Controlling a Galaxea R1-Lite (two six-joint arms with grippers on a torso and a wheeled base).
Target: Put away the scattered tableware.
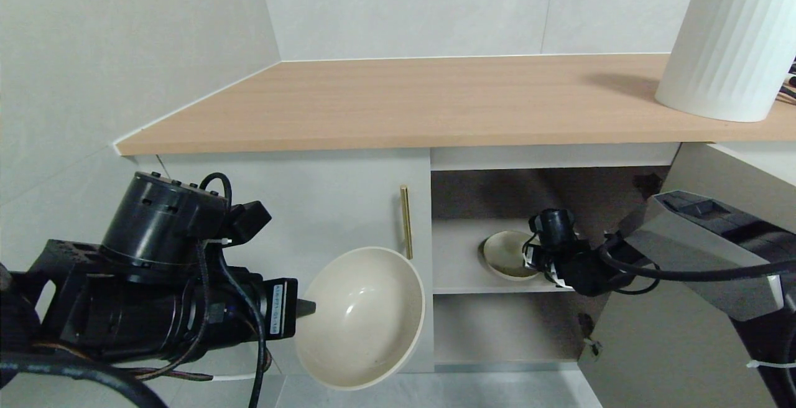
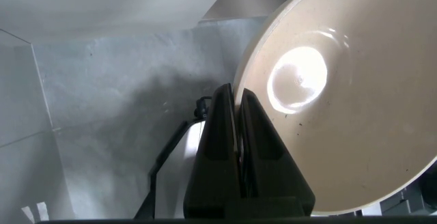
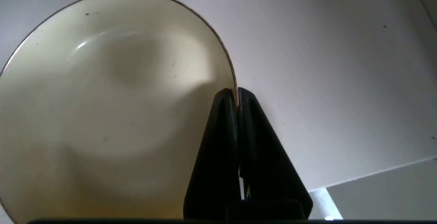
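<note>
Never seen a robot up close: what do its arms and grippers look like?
The left arm is black, drum-shaped, with looped cables and a white label; the right arm is grey and boxy. The left gripper and right gripper are black tapering wedges.

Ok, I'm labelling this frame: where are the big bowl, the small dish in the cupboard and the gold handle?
Big bowl (image 1: 364,318): head view, on its inner base.
Small dish (image 1: 505,254): head view, on its inside face.
Handle (image 1: 405,221): head view, middle of the bar.
</note>
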